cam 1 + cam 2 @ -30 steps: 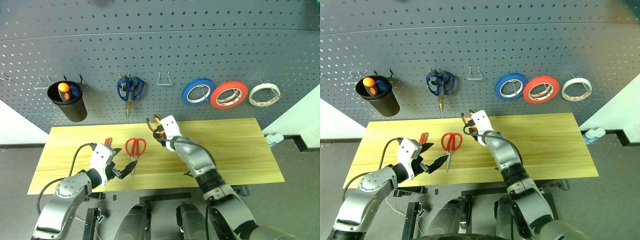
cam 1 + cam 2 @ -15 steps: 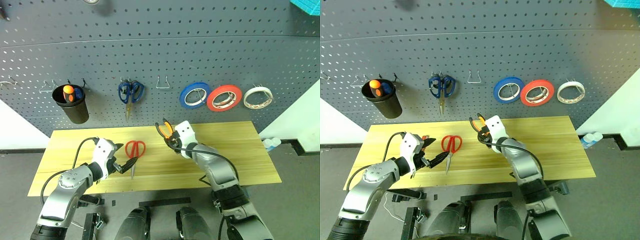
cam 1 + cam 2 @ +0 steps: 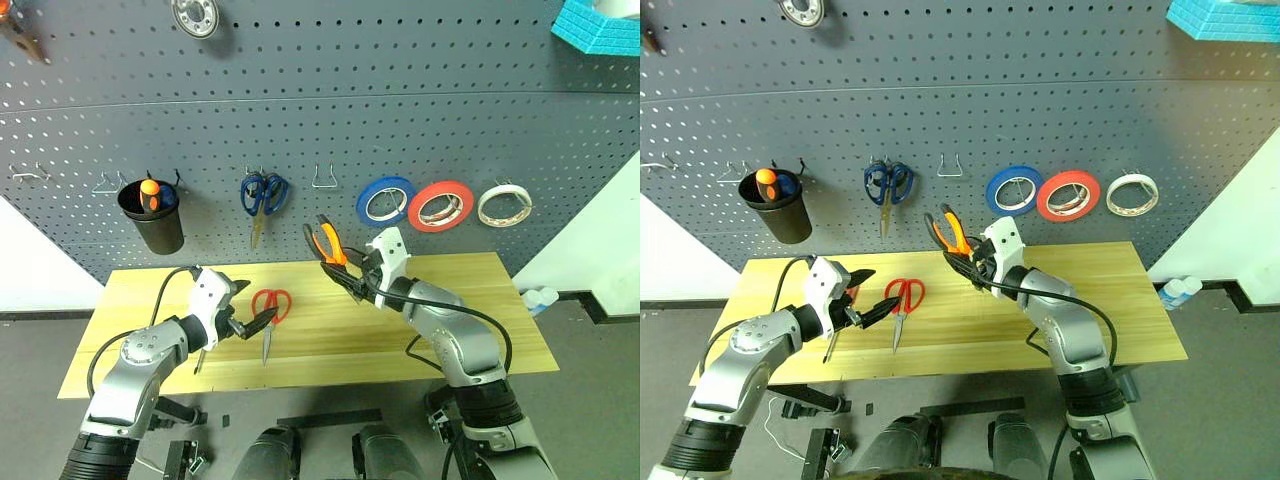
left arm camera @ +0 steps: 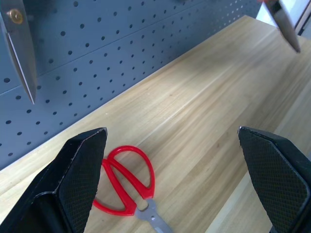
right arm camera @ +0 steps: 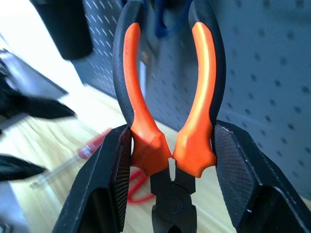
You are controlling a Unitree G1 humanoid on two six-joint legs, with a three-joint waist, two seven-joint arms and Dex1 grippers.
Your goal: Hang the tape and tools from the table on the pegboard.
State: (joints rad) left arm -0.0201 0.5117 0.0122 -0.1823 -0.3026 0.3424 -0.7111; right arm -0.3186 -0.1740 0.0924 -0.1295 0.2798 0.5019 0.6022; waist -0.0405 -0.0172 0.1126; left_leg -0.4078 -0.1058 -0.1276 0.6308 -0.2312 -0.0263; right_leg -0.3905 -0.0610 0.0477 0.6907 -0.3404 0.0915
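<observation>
Pliers [image 5: 167, 111] sit pinched in the right gripper [image 3: 358, 283]; left gripper [image 3: 250, 322], spread wide, hovers beside the red scissors [image 3: 270, 305].

Right gripper [image 3: 970, 262] holds the pliers [image 3: 946, 232] before the pegboard [image 3: 1060, 90].

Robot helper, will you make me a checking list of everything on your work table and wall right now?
Surface: wooden table, mostly bare.
Job's things: red scissors and screwdriver lie on the table; red-orange tape hangs on the pegboard; pliers are lifted.
Clutter: blue scissors, blue tape, whitish tape, black cup on the pegboard.
Grippers: left end effector open by the red scissors; right end effector shut on the pliers.
Cables: black cable on the left arm.
Surroundings: bottles beyond the table's right end.
</observation>
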